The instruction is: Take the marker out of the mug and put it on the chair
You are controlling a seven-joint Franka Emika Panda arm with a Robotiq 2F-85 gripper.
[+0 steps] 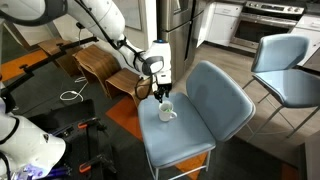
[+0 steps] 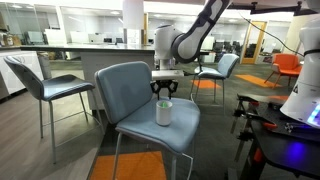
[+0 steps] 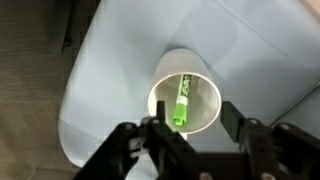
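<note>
Currently the thin green marker (image 3: 181,100) leans nearly upright inside the small white ceramic mug (image 3: 206,95), which stands on the grey-blue padded chair (image 3: 105,60). The black gripper (image 3: 192,125) hangs directly above, spread wide, one finger either side of the marker.

Your surface is the padded seat of the chair (image 1: 185,140), grey-blue with rounded corners, lying mid-frame in both exterior views. Only one item stands directly on it: the mug (image 1: 167,112), white and upright, in the upper left part of the seat. In the wrist view the mug (image 3: 205,105) is at centre frame, mouth up, with seat fabric showing above it and to its left.
</note>
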